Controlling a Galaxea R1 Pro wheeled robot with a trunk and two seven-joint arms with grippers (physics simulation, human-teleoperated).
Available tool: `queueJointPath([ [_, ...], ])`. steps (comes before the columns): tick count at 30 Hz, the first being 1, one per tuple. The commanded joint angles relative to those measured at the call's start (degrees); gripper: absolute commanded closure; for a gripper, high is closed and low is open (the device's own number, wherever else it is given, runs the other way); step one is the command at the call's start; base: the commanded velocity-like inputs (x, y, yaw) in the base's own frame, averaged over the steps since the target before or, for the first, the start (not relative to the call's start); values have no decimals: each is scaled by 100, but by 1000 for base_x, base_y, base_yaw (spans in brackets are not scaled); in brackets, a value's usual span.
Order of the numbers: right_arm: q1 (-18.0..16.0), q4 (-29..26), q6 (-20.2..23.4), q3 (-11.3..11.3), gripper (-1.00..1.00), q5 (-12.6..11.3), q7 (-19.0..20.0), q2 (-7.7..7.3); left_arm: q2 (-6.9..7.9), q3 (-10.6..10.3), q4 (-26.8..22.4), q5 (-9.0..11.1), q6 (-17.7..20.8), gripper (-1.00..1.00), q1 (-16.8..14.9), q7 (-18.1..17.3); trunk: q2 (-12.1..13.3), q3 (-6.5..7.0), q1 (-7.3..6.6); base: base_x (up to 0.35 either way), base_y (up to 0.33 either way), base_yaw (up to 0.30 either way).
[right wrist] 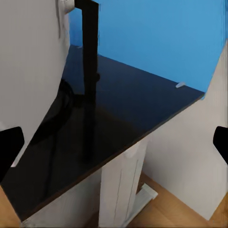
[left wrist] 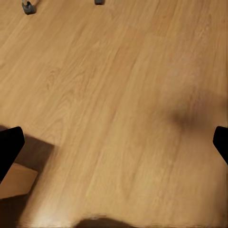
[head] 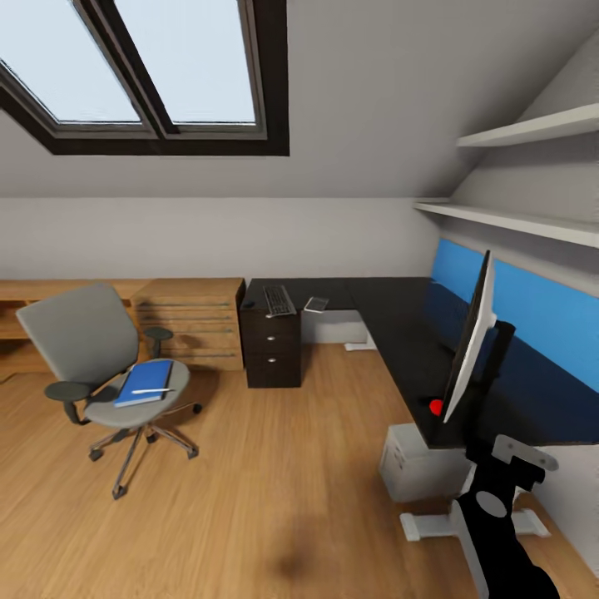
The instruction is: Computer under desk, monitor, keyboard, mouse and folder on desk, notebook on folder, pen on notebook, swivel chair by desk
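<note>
The swivel chair stands on the floor at the left, apart from the desk. On its seat lies the blue folder with the white pen on top. The keyboard and the thin grey notebook lie on the desk's far wing. The monitor stands edge-on on the near wing, its pale back and black stand close ahead of my open right gripper. The computer sits under the desk. My open left gripper hangs over bare floor. The mouse is on the far wing, just left of the keyboard.
A small red object sits at the desk's near edge. A black drawer unit stands under the far wing beside a wooden drawer chest. Two wall shelves hang above the blue back panel. Wood floor lies open between chair and desk.
</note>
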Motion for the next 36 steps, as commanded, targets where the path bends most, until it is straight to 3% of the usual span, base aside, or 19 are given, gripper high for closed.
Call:
queueJointPath([
  [1, -3, 2, 4, -5, -100, 33, 0, 3, 7, -37, -10, 56, -36, -100, -3, 38, -5, -6, -1, -125, -262, 0],
  [3, -3, 18, -9, 0, -100, 30, 34, -1, 4, -39, -10, 53, -36, -100, -3, 41, -5, -6, -1, -90, -285, 0],
  [6, -3, 112, -30, 33, -100, 20, 379, -6, 7, -39, -10, 50, -36, -100, -3, 45, -5, -6, -1, -37, -321, 0],
  [10, -3, 160, -36, 48, -100, 7, 1161, -1, 8, -35, -10, 49, -36, -100, -3, 35, -5, -6, -1, -10, -336, 0],
  [15, -3, 173, -33, 55, -100, 0, 1318, 12, 9, -31, -10, 62, -36, -100, -3, 24, -5, -6, -1, -2, -181, 0],
  [36, -3, 199, -50, 75, -100, 10, 1309, 28, 17, -9, 32, 82, -35, -100, -3, 47, -5, -13, -1, 86, -279, 0],
])
